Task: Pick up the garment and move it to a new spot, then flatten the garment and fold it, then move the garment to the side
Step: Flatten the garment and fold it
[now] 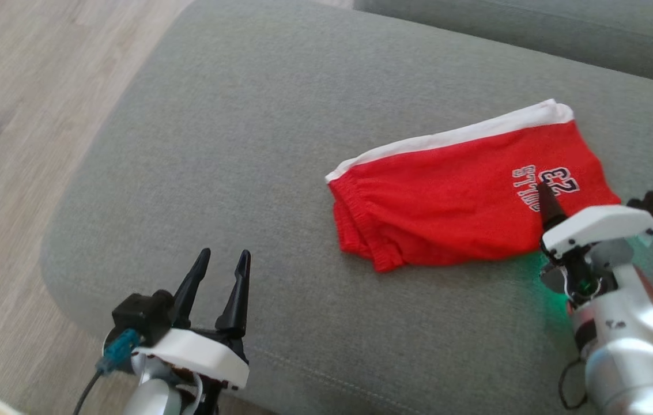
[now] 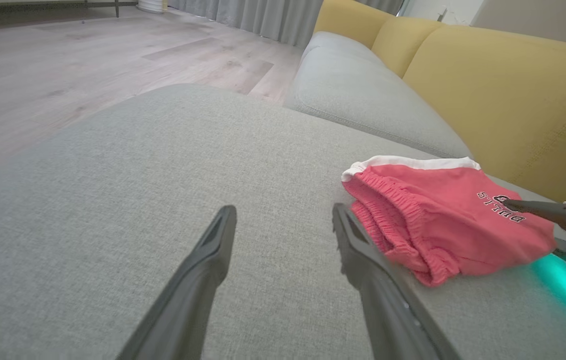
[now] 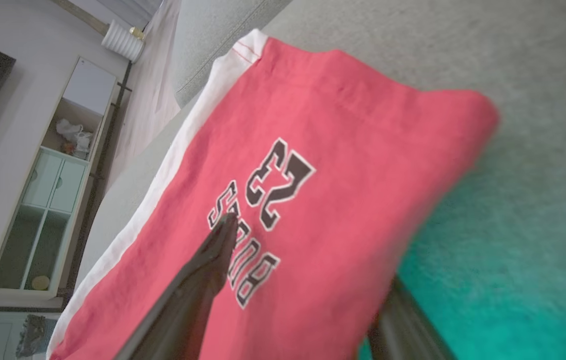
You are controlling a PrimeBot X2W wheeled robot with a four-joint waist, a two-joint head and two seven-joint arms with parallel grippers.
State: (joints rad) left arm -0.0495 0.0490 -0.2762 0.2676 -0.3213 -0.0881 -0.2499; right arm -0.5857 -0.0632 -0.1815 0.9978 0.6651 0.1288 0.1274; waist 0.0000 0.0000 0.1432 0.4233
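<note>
Right claw [image 3: 310, 252] was open, straddling the near edge of the garment [image 1: 453, 202]: one finger [image 3: 208, 260] lay over the printed lettering on top, the other [image 3: 402, 325] ran under the fabric edge with its tip hidden. Green light glowed on the cushion beside it. Garment, red shorts with a white band, lay folded on the grey sofa cushion [image 1: 245, 144], towards its right side. Left claw [image 1: 224, 256] was open and held nothing, over the cushion's front edge, apart from the shorts. Yellow backrest [image 2: 512, 100] stood behind the cushion; wooden floor [image 1: 15, 115] lay to the left.
</note>
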